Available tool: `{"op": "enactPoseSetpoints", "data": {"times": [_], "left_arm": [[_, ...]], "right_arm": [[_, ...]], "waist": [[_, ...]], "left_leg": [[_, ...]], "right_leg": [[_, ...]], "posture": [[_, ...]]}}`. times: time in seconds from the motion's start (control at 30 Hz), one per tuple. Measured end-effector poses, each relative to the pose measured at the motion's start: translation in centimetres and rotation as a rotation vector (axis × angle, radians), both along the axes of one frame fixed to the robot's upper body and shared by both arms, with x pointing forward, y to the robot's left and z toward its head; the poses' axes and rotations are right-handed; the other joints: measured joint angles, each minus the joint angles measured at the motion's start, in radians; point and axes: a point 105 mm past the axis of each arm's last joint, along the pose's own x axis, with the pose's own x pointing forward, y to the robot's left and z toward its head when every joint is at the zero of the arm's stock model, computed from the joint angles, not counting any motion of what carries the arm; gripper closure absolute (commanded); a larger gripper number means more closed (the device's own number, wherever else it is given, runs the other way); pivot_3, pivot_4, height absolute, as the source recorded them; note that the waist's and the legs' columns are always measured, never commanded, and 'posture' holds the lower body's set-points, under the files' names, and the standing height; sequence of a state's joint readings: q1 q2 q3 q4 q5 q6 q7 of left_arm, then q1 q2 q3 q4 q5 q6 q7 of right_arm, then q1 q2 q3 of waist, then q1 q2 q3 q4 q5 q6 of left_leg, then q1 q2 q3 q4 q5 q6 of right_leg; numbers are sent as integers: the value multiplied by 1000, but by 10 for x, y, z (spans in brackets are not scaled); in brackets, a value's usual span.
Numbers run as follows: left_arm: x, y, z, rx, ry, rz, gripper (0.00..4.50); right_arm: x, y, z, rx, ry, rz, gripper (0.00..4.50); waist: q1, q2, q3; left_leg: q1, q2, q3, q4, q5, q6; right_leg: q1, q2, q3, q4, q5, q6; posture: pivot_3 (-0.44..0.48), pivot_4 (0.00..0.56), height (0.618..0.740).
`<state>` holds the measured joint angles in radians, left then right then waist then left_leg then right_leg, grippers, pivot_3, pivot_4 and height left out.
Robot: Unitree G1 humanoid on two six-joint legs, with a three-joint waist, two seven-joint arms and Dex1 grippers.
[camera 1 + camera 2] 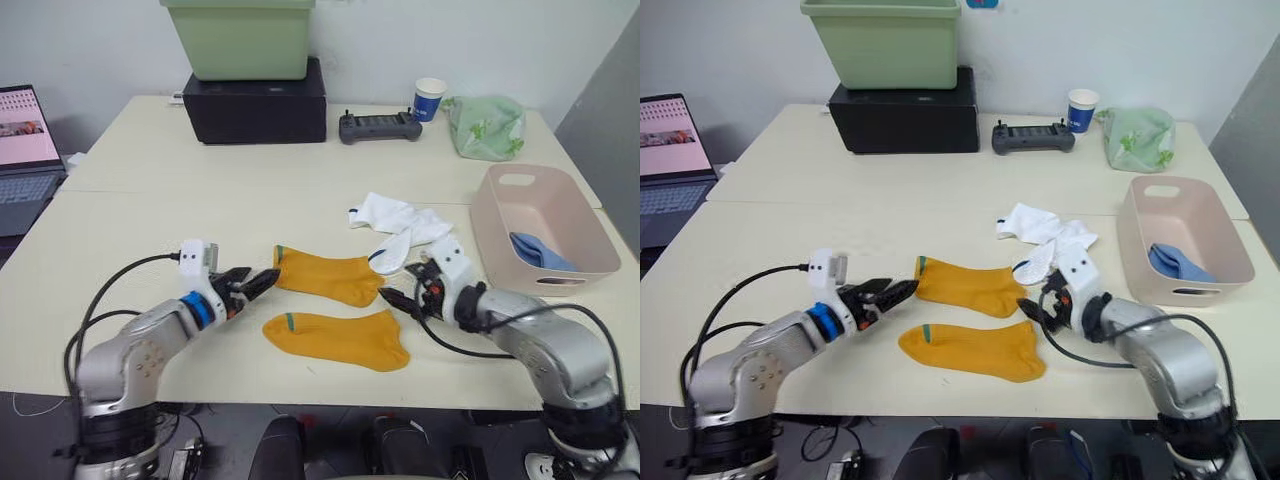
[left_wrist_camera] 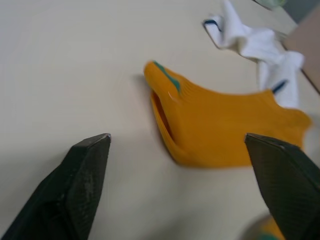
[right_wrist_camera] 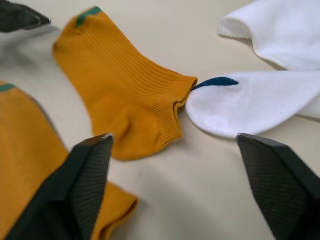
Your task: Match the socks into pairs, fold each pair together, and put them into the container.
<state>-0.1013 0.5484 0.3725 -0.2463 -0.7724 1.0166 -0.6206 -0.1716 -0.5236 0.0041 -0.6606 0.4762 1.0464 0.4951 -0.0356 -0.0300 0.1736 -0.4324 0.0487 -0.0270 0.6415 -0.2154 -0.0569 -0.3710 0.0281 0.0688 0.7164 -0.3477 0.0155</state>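
While the blue socks [image 1: 541,250] already lie in the pink container [image 1: 590,232] at the right edge of the frame, apparently as a pair, the other two pairs are not yet dealt with. Two mustard-orange socks sit flat at the centre of the table [image 1: 130,220]: the upper orange sock [image 1: 327,276] and the lower orange sock [image 1: 340,338], close together but not stacked or folded. The white socks [image 1: 404,226] lie in a loose heap just above and right of them, one touching the upper orange sock's end.

Both arms reach low over the table toward the upper orange sock. From lower left, the left gripper [image 1: 254,284] points at its green-marked toe, fingers spread and empty, tips just short of the fabric. From lower right, the right gripper [image 1: 406,297] faces the sock's other end, near where it meets the white sock, its fingers also spread and holding nothing.
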Motion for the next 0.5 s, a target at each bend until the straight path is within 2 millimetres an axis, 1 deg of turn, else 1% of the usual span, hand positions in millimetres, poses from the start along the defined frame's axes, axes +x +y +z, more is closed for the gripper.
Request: {"op": "enactPoseSetpoints", "data": {"times": [0.07,0.13,0.17,0.27,0.37,0.4,0.43,0.5], "left_arm": [[-19,-1,4,-48,45,-96,30],[-34,-9,3,-36,97,-187,30],[-40,-15,-1,-25,130,-225,30],[-43,-30,-14,-19,186,-265,30],[-41,-36,-16,15,182,-273,30],[-40,-38,-17,29,175,-276,422],[-38,-40,-19,39,170,-275,641],[-35,-44,-22,43,158,-267,1264]], "right_arm": [[-11,-3,-7,-3,45,15,68],[-20,-1,-15,-1,82,30,68],[-23,0,-21,-4,108,34,68],[-26,4,-28,-9,134,38,68],[-26,2,-32,-10,148,17,68],[-28,4,-35,-8,158,18,464],[-30,6,-39,-6,171,23,701],[-33,8,-45,-10,191,28,1372]], "waist": [[0,0,0],[0,0,0],[0,1,1],[3,1,1],[4,1,0],[5,2,0],[6,3,-1],[7,4,-1]], "left_leg": [[0,0,0,0,0,0],[1,-1,0,0,0,0],[1,-2,0,0,0,0],[1,-2,1,0,0,0],[1,-3,0,0,0,0],[1,-3,0,0,0,0],[1,-3,1,0,0,0],[1,-4,1,0,0,0]], "right_leg": [[0,0,-1,0,-1,1],[1,-1,0,0,-2,4],[1,-2,0,0,-2,4],[1,-3,1,0,-2,4],[1,-3,0,-1,-2,4],[1,-3,0,-1,-2,4],[2,-4,0,-1,-2,4],[2,-4,1,-1,-2,4]], "posture": [[0,150,735],[0,150,735],[0,150,735],[0,150,735],[0,150,735],[0,150,735],[0,150,735],[0,150,735]]}}
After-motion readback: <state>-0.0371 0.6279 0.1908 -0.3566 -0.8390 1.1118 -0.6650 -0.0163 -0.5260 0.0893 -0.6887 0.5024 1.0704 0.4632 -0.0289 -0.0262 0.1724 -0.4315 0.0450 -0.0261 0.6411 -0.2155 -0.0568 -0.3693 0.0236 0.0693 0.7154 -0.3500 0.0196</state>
